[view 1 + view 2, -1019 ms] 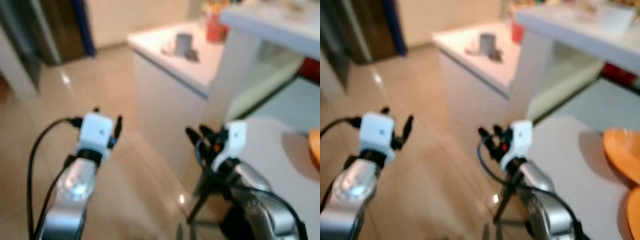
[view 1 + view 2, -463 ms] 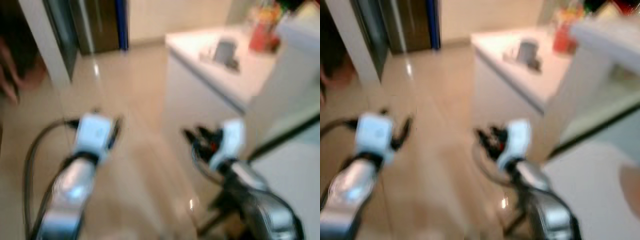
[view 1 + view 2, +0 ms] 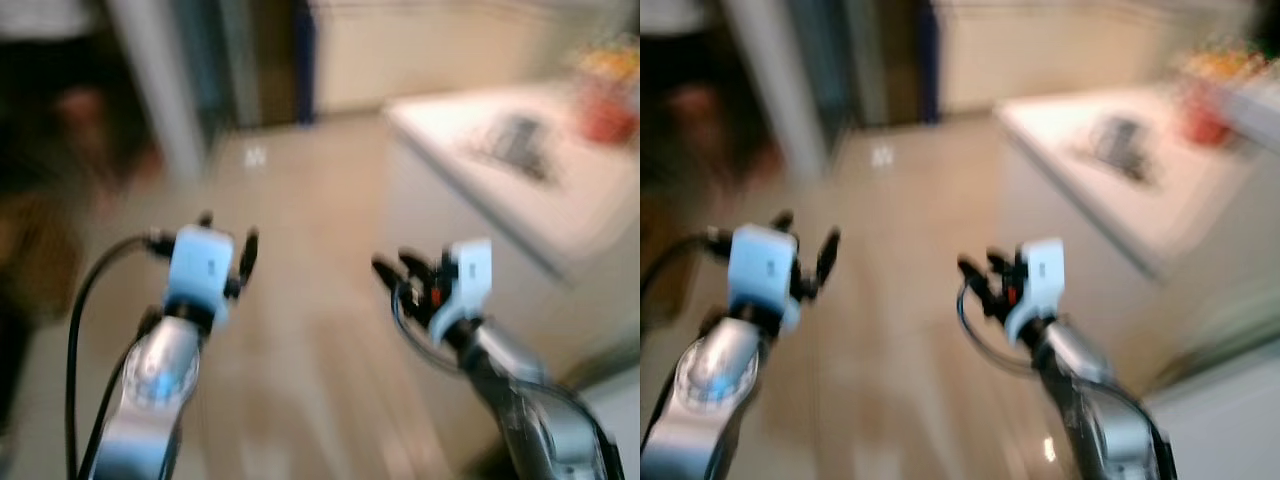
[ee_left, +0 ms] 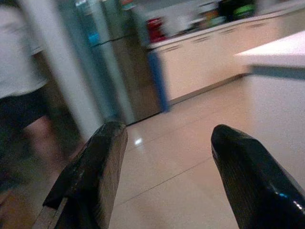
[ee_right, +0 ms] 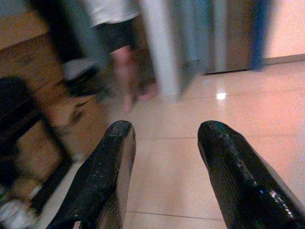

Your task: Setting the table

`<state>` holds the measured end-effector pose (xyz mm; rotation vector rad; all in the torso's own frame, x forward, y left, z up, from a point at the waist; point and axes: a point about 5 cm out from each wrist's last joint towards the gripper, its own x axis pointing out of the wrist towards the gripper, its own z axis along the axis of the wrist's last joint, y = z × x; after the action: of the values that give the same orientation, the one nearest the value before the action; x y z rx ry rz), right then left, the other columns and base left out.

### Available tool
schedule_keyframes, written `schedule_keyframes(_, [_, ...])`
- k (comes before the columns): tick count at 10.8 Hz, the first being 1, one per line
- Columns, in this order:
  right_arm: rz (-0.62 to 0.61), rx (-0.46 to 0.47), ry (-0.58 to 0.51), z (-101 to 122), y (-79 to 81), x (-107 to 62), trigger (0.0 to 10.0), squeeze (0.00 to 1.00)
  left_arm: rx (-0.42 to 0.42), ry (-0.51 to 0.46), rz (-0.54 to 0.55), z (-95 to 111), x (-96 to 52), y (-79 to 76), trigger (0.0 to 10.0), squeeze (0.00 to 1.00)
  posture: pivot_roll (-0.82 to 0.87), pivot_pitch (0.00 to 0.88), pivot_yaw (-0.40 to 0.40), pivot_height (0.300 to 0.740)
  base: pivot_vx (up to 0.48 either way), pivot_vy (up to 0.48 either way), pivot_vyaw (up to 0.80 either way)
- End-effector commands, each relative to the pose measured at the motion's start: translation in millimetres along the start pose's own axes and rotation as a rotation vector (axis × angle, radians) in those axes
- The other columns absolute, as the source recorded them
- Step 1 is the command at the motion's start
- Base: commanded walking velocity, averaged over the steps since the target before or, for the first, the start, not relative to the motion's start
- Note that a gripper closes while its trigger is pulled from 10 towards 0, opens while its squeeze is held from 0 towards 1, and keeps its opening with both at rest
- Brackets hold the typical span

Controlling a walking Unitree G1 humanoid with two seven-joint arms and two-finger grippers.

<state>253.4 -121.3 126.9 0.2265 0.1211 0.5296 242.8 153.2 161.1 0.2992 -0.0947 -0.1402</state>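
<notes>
Since the earlier frames your camera has swung to the left: the orange plates have gone out of the picture, with only a corner of the white table left at the lower right, and the counter (image 3: 520,190) now sits far to the right, while a dark doorway and a blurred person (image 5: 114,33) have come in on the left. Both arms keep the same pose as before, raised in front of the body and pointing forward over the beige tiled floor (image 3: 310,330).

Your left gripper (image 4: 167,181) hovers above the floor with its jaws wide apart, and you can see floor and a steel fridge (image 4: 119,71) between them. It holds nothing and touches nothing. Your right gripper (image 5: 167,176) is in the same state: jaws spread open, empty, with only floor between them and the person's bare legs further ahead.

On the counter you can make out a grey object (image 3: 1118,145) and something red (image 3: 1202,118), both too blurred to name. No writing or label can be read anywhere, because the whole picture is smeared by motion.
</notes>
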Motion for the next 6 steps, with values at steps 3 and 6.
schedule_keyframes(3, [0.02, -0.005, -0.035, 9.0, 5.7, 3.9, 10.0, 0.0, 0.014, -0.002, 0.013, 1.3, 4.3, 8.5, 10.0, 0.0, 0.08, 0.0, -0.035, 0.74, 0.385, 0.0, 0.8])
schedule_keyframes(6, [0.002, -0.005, -0.074, 14.0, 4.9, 3.5, 10.0, 0.0, 0.021, 0.008, 0.008, -0.9, -0.2, 6.6, 10.0, 0.0, 0.09, 0.0, -0.038, 0.74, 0.386, 0.0, 0.0])
